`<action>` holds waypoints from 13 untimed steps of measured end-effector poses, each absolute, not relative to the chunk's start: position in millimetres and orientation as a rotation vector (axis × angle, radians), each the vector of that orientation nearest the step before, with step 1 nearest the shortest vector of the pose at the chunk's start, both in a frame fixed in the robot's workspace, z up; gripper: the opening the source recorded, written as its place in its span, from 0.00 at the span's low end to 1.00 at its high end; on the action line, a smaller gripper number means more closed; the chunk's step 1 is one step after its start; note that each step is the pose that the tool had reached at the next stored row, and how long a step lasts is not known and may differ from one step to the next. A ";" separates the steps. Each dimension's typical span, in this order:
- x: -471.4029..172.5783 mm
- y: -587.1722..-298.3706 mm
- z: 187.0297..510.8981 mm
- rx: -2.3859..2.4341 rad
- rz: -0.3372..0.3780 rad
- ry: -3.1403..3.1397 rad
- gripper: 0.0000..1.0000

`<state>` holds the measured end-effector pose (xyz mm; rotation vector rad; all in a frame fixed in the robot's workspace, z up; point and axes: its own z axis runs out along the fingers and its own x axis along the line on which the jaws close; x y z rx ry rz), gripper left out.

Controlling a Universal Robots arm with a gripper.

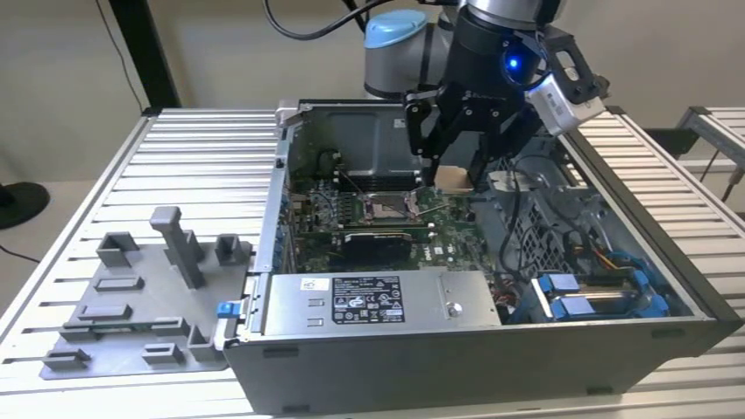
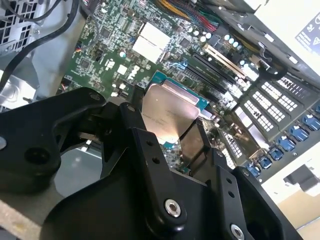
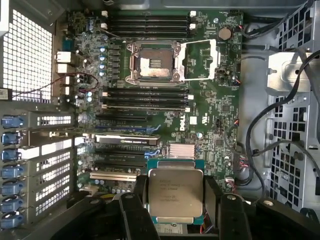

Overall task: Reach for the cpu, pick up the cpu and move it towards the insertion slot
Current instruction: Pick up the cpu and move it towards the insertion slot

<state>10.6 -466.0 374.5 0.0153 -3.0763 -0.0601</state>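
The cpu (image 3: 175,192) is a flat square chip with a silvery top on a green edge, and my gripper (image 3: 175,201) is shut on it, one black finger on each side. In the second wrist view the cpu (image 2: 167,116) is tilted between the same fingers (image 2: 131,117). The exterior view has the gripper (image 1: 456,177) inside the open computer case, above the green board. The insertion slot (image 3: 152,62) is a silver-framed socket with a dark centre and its metal lid (image 3: 200,60) swung open beside it. It lies a short way from the held cpu, at the slot (image 1: 385,208) toward the exterior view's left.
The case walls (image 1: 279,166) ring the board. Black cables (image 1: 529,205) and blue drive bays (image 1: 594,295) sit on the exterior view's right, and a power supply box (image 1: 372,301) at the front. A grey fixture plate (image 1: 140,305) with blocks lies on the table outside the case.
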 end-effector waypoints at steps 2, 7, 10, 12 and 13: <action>10.6 -466.1 374.5 0.015 -0.060 -3.076 0.00; 9.4 -466.1 374.5 0.015 -0.060 -3.076 0.00; 4.3 -466.0 374.3 0.015 -0.060 -3.079 0.00; 0.3 -465.5 374.2 0.015 -0.060 -3.083 0.00; -0.7 -464.9 374.2 0.016 -0.060 -3.085 0.00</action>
